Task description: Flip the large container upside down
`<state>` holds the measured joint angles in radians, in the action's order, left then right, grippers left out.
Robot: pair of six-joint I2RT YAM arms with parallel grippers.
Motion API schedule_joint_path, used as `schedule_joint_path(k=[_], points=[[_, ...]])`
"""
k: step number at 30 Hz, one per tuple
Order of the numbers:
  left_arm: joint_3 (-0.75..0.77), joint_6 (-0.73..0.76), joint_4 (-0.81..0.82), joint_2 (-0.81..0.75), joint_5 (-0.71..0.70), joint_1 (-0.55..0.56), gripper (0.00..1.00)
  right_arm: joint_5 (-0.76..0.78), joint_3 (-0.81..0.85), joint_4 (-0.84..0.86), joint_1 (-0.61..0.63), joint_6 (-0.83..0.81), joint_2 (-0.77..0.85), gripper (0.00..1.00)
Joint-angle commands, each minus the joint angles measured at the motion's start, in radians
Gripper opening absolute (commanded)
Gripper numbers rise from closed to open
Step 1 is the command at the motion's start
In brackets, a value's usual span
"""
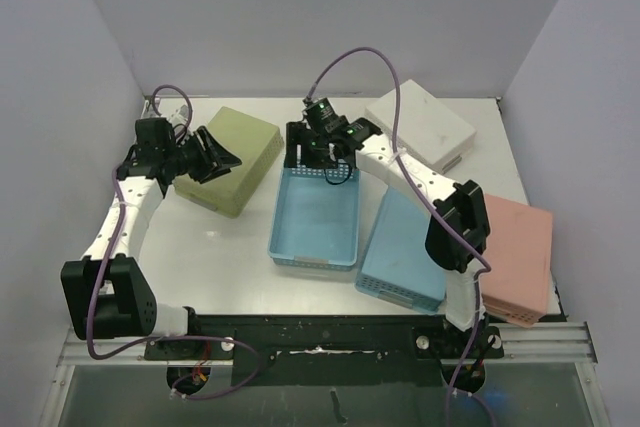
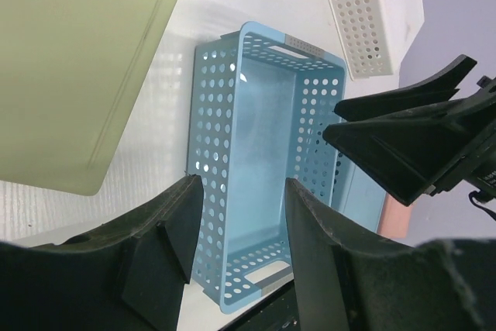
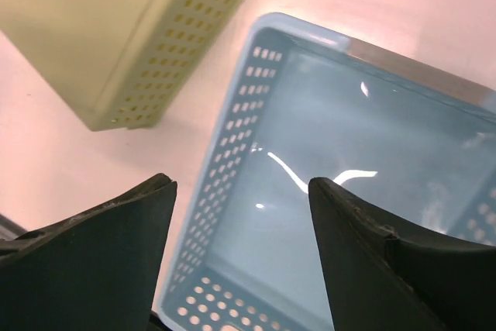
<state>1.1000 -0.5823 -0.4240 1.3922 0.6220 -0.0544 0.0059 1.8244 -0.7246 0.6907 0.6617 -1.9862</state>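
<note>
The large container is a light-blue perforated basket (image 1: pixel 315 217) standing upright, mouth up, in the middle of the table; it also shows in the left wrist view (image 2: pixel 260 153) and the right wrist view (image 3: pixel 349 191). My right gripper (image 1: pixel 320 159) hangs open just above its far end, and the basket floor shows between the fingers (image 3: pixel 242 191). Nothing is held there. My left gripper (image 1: pixel 215 155) is open over the green container, apart from the basket, and faces it (image 2: pixel 242 191).
A green container (image 1: pixel 232 155) lies upside down at the left. A white one (image 1: pixel 420 125) is at the back right. A second blue one (image 1: pixel 405 252) and a pink one (image 1: pixel 520 257) lie upside down to the right of the basket.
</note>
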Motion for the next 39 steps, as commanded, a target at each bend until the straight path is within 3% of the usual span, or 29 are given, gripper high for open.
schedule_joint_path(k=[1,10,13,18,24,26,33,39], points=[[0.067,0.041,-0.033,-0.052,-0.013,-0.004,0.45,-0.03,0.076,0.058,0.019,0.07,-0.069,0.72],[0.087,0.065,-0.064,-0.054,-0.03,-0.007,0.45,0.017,0.186,0.008,0.079,0.18,-0.204,0.75],[0.083,0.065,-0.062,-0.055,-0.031,-0.008,0.45,-0.001,0.187,0.021,0.092,0.188,-0.242,0.7],[0.067,0.063,-0.059,-0.064,-0.031,-0.011,0.45,-0.033,0.233,0.047,0.102,0.185,-0.27,0.47],[0.072,0.064,-0.065,-0.069,-0.03,-0.017,0.45,-0.098,0.284,0.062,0.111,0.18,-0.291,0.06],[0.087,0.061,-0.074,-0.075,-0.028,-0.02,0.45,-0.136,0.301,0.071,0.112,0.175,-0.283,0.0],[0.221,-0.073,0.006,-0.113,0.015,-0.021,0.45,-0.413,0.319,0.294,0.107,0.206,-0.191,0.0],[0.373,-0.129,0.008,-0.133,0.016,-0.021,0.45,-0.693,0.147,0.748,0.09,0.466,-0.148,0.0]])
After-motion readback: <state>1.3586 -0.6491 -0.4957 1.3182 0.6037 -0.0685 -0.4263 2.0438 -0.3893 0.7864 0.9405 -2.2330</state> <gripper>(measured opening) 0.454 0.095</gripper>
